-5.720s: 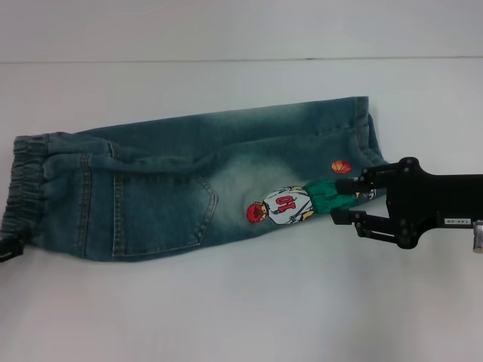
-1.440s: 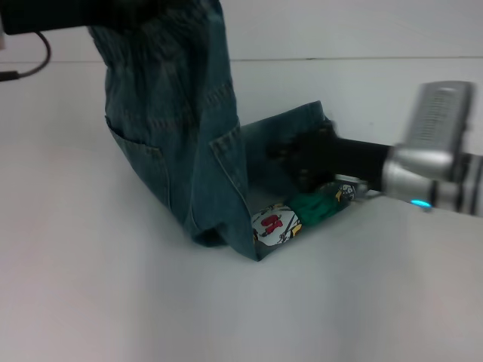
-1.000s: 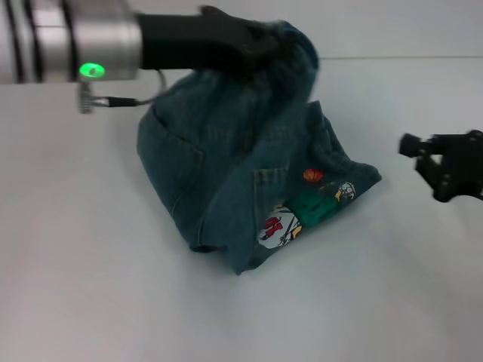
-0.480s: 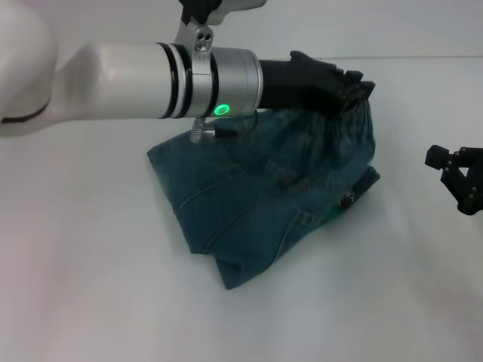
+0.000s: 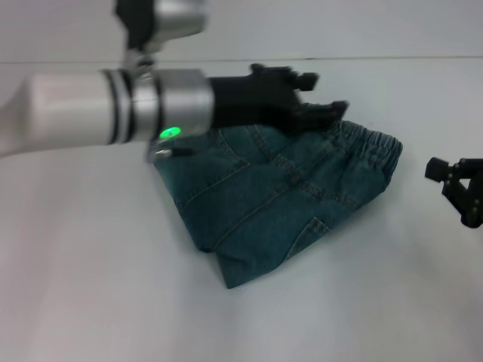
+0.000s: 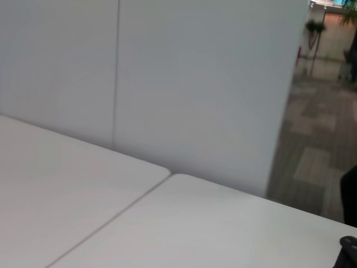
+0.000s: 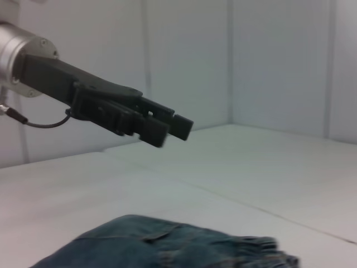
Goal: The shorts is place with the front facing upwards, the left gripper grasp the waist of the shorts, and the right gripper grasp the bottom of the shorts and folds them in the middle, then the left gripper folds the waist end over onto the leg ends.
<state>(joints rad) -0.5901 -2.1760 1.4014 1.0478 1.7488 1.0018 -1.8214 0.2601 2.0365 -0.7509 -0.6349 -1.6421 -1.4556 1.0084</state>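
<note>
Starting at your left, the white and silver left arm (image 5: 98, 105) with a green light reaches across the white counter (image 5: 90, 286), ending in the left pincer (image 5: 321, 94), a black two-fingered claw on a rounded body. It hovers above the far edge of the folded cloth with its fingers (image 7: 167, 125) parted and holding nothing; from the right wrist view you can see it is clear of the fabric. Below it lie the blue faded-denim shorts (image 5: 279, 200), folded into a compact bundle flat on the counter. The darker gathered elastic waist (image 5: 373, 147) sits on top at the bundle's right end, and seam lines run diagonally over the upper layer. Well apart to the right, at the frame's edge, you have the right pincer (image 5: 460, 188), a black claw, open and empty, resting low near the counter.
</note>
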